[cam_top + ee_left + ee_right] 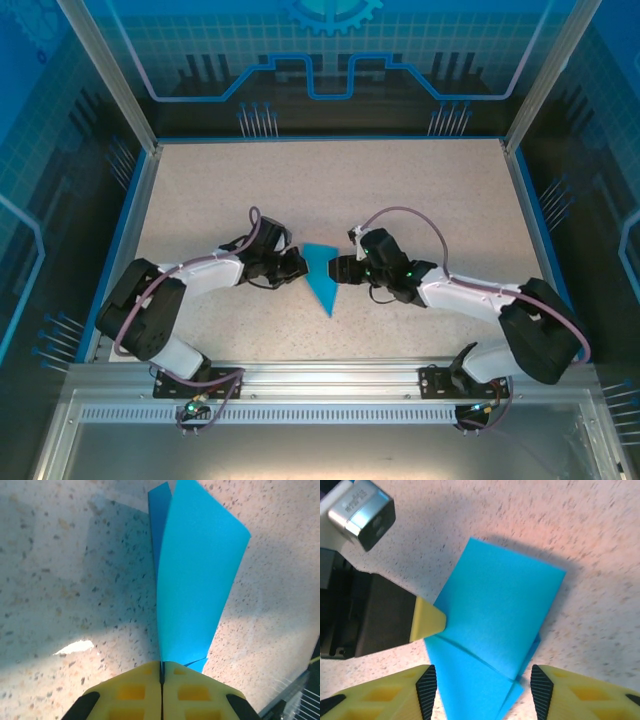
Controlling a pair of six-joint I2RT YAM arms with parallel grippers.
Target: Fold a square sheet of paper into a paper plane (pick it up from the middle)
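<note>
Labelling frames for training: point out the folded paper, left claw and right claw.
folded paper [500, 610]: right wrist view, top flap's middle.
left claw [161, 667]: left wrist view, seam between fingertips.
right claw [483, 682]: right wrist view, gap between fingertips.

Left pincer [161, 669] clamped shut; right pincer [484, 685] spread.

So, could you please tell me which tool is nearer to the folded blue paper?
Left. The left tool is shut on the folded blue paper; the right tool is open, held off above the paper, not gripping it.
</note>
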